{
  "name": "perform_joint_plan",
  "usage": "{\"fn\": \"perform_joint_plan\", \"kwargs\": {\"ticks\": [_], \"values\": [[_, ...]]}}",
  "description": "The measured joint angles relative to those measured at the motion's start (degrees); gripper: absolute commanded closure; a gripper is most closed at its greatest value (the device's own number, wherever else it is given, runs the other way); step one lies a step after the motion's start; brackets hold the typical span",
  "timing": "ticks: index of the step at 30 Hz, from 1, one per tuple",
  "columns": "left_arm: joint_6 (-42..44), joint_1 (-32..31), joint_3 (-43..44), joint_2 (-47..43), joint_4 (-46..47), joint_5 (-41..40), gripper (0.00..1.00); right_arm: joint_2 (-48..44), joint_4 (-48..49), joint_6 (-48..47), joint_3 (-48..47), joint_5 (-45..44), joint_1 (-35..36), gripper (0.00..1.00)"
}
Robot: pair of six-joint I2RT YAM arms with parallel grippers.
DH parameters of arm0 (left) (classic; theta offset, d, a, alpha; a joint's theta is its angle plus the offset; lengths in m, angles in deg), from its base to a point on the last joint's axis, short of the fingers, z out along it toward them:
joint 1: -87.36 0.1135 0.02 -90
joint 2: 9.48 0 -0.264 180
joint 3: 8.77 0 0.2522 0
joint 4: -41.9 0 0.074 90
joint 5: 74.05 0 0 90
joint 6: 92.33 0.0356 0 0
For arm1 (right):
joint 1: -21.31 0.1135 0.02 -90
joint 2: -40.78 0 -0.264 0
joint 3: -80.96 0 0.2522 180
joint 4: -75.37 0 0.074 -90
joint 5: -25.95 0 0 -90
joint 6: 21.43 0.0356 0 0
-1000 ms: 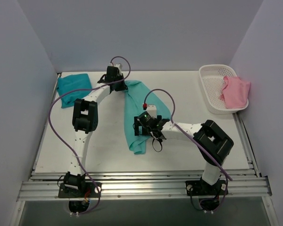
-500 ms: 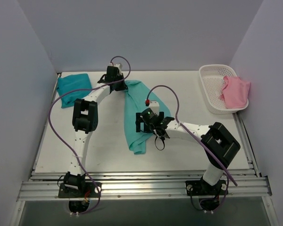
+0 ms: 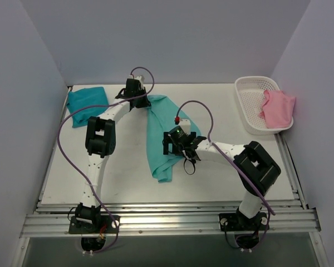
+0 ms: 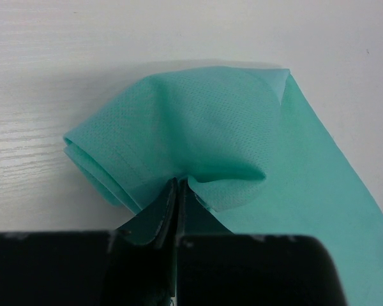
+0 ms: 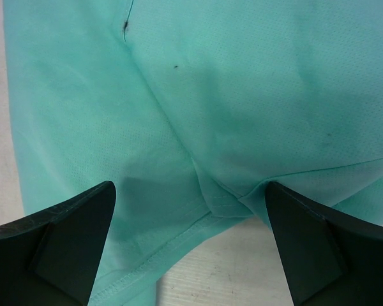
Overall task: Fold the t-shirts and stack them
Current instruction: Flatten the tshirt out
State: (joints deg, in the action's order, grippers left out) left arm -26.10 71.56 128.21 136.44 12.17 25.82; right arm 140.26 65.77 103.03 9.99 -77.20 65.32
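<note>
The mint t-shirt (image 3: 157,139) lies in the middle of the table (image 3: 100,178) as a long, narrow strip. It runs from the far side back toward the arms and is a bit wrinkled at the near end.

The left gripper (image 4: 177,197) sits right at the far end of that strip. Its jaws are pinched tight on the cloth, and the wrist view shows a bunched-up fold of a couple of layers puffing out just past the fingertips. The left arm goes up from its base at the near left, with the elbow about halfway up the table. The forearm then angles right to reach the shirt's far corner.

The right gripper (image 5: 190,191) is spread wide with nothing in it. It's over the right edge of the strip, roughly halfway along. In its wrist view the stitched hem and a little folded corner lie between the two fingers, with bare table just below. I honestly can't tell if the fingers touch the cloth or just hover. The right arm comes up from the near right, bends at the elbow and reaches left toward the middle.

The other t-shirt, the darker teal one (image 3: 86,104), is a folded square in the far left corner, well apart from both grippers. A white basket (image 3: 246,92) sits at the far right with a pink cloth (image 3: 278,108) draped over its rim.
</note>
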Motion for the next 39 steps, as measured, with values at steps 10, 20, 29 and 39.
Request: {"fn": "perform_joint_plan", "kwargs": {"ticks": [10, 20, 29, 39], "values": [[0.00, 0.00, 0.00, 0.00, 0.00, 0.07, 0.98, -0.94, -2.05, 0.07, -1.07, -1.57, 4.72, 0.00], [0.00, 0.00, 0.00, 0.00, 0.11, 0.42, 0.98, -0.02, -1.66, 0.04, -1.51, -1.46, 2.99, 0.00], [-0.09, 0.00, -0.74, 0.00, 0.87, 1.14, 0.98, 3.37, 0.09, -0.02, -1.51, 0.26, -2.84, 0.00], [-1.03, -0.02, -1.07, 0.00, 2.19, 1.84, 0.98, 4.17, -0.31, 0.37, -2.25, -1.53, 0.28, 0.00]]}}
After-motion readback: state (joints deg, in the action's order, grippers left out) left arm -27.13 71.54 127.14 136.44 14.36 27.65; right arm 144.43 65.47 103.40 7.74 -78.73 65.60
